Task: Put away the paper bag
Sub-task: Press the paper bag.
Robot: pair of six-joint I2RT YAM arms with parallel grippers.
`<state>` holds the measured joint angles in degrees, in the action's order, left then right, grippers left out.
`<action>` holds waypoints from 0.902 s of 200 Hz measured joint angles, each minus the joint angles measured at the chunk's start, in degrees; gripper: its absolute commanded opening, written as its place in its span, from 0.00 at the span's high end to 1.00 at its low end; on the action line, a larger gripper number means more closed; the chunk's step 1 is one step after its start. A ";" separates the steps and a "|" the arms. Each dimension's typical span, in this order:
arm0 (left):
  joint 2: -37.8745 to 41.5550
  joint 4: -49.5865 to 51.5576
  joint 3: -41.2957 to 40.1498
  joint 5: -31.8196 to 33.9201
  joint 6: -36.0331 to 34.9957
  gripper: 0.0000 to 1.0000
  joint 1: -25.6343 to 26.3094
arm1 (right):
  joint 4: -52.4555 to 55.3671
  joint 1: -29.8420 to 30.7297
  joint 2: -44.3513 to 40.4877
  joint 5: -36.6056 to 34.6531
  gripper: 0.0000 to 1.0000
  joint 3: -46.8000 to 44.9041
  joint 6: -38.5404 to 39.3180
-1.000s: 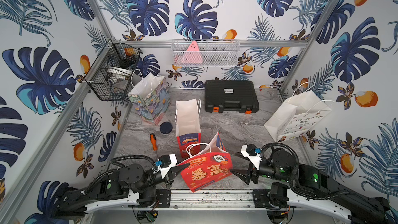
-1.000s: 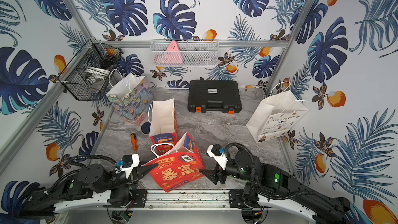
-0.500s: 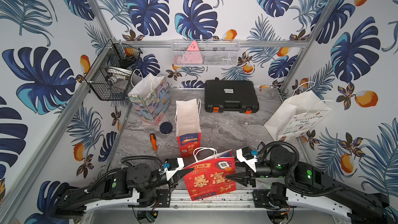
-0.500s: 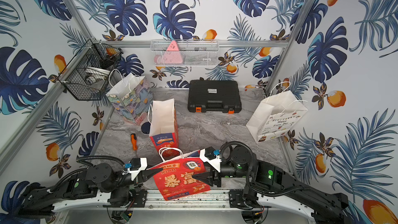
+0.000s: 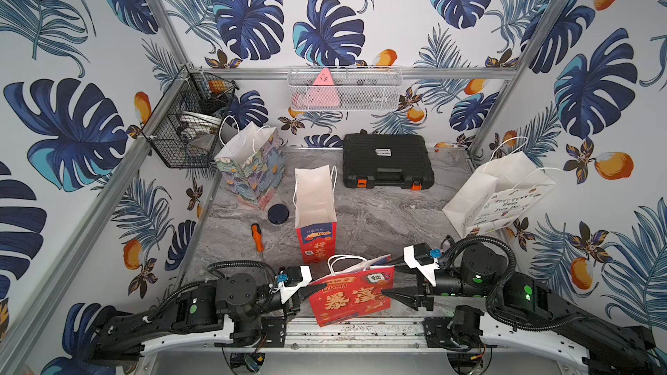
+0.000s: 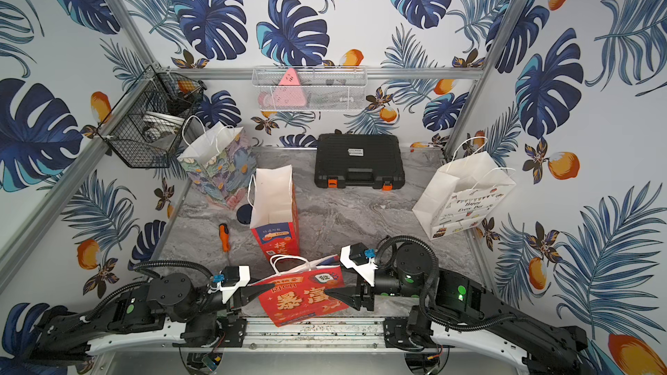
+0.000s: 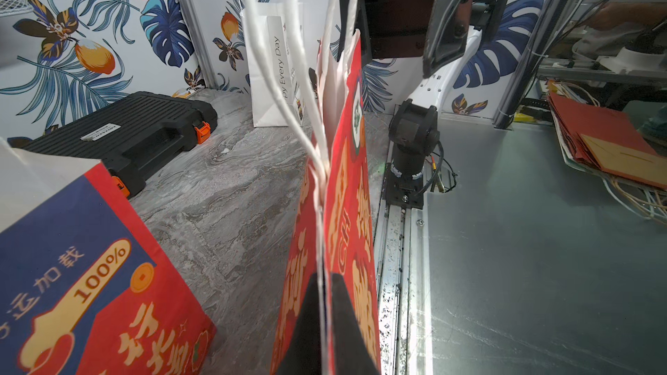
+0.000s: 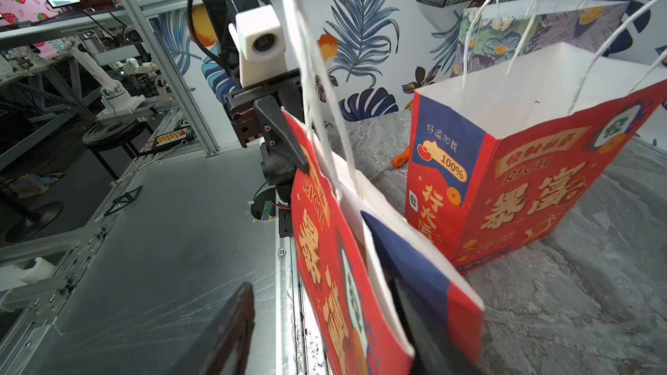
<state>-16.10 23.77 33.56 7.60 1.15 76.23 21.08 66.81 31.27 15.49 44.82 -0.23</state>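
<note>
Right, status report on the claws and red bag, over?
Left claw shut on edge of flattened red bag. Right claw open, straddling opposite edge. Upright red-blue bag close behind.

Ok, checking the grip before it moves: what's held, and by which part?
The left gripper pinches the flattened red bag by its side edge near the top; the right gripper straddles the opposite edge, open.

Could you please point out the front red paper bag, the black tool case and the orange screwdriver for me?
front red paper bag (image 5: 350, 299): in a top view, on its printed front face.
black tool case (image 5: 386, 155): in a top view, on the middle of its lid.
orange screwdriver (image 5: 257, 238): in a top view, on its handle.
</note>
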 measured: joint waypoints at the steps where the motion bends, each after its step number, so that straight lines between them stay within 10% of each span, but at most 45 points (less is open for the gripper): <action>1: 0.02 0.00 0.00 0.00 0.00 1.00 0.00 | 0.04 0.00 -0.11 -0.02 0.28 0.02 0.00; 55: 2.58 0.98 0.48 1.01 0.02 1.00 -0.02 | 9.88 0.00 -1.95 -14.21 0.00 2.60 0.28; 124: 0.17 0.52 0.50 -4.92 0.35 1.00 0.02 | 9.75 0.00 3.41 -7.78 0.00 2.43 3.98; 180: -2.95 -5.20 -2.62 -6.36 1.09 1.00 0.04 | 5.33 0.00 5.35 2.25 0.31 0.76 4.07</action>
<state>-19.05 18.57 30.94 1.23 2.24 76.27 26.41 66.81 36.62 17.74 45.58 3.84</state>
